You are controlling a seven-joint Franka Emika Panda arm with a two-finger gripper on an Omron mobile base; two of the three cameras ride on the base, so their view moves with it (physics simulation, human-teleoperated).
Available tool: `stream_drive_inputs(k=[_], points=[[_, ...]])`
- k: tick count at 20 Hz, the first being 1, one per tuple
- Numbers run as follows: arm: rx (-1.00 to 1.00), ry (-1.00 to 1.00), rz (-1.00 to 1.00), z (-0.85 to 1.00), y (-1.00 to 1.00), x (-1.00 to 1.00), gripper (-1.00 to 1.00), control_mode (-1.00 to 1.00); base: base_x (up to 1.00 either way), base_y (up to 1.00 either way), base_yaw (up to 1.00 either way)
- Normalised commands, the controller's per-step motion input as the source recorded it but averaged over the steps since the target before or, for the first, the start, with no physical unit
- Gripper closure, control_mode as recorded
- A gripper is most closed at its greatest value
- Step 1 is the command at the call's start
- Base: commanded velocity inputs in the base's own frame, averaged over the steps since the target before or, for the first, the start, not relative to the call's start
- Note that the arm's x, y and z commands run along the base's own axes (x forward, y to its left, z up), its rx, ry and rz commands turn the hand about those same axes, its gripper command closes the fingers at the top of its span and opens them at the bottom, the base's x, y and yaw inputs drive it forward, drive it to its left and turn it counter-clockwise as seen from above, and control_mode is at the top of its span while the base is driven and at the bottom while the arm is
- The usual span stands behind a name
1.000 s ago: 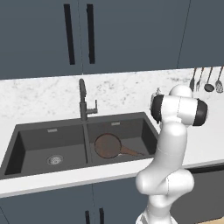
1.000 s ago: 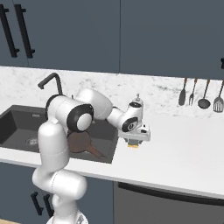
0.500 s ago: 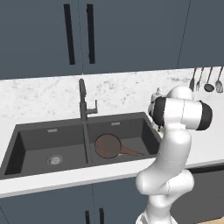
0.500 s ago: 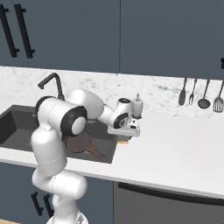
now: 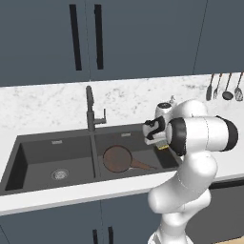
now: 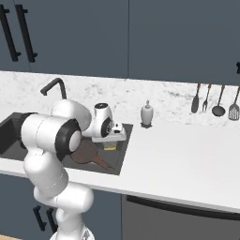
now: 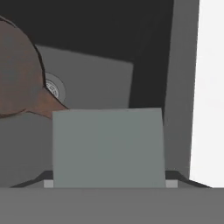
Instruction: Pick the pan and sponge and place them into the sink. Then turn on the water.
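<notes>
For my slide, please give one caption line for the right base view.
The hand carries the sponge over the sink, where the pan already lies.

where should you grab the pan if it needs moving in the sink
By the handle: it is long, thin and sits well above the basin floor, pointing away from the faucet. Come straight down from above, jaws across it. The pan itself looks too wide and shallow to pinch well.

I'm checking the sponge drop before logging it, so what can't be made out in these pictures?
- Gripper fingers: in the hand view the sponge partly covers them; in both base views the hand hides them.
- Right basin drain: the pan covers it in the left base view; partly in the hand view.
- Sink left basin: the arm blocks it in the right base view.
- Sponge's yellow side: only a sliver shows in the base views.
</notes>
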Motion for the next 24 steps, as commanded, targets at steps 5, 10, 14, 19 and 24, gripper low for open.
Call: stream_drive_inputs(k=[5,10,14,19,24], points=[[-0.02,0.14,0.13,0.00,0.92,0.24,1.00,-1.00,0.00,0.00,0.00],[0.00,0.14,0.15,-0.18,0.81,0.52,1.00,-1.00,0.00,0.00,0.00],[0.00,0.10,0.11,-0.58,0.71,0.49,1.00,-1.00,0.00,0.00,0.00],[-0.03,0.03,0.01,-0.39,0.27,0.59,1.00,-1.00,0.00,0.00,0.00],[0.00,0.00,0.00,-0.64,0.03,0.52,1.00,-1.00,0.00,0.00,0.00]])
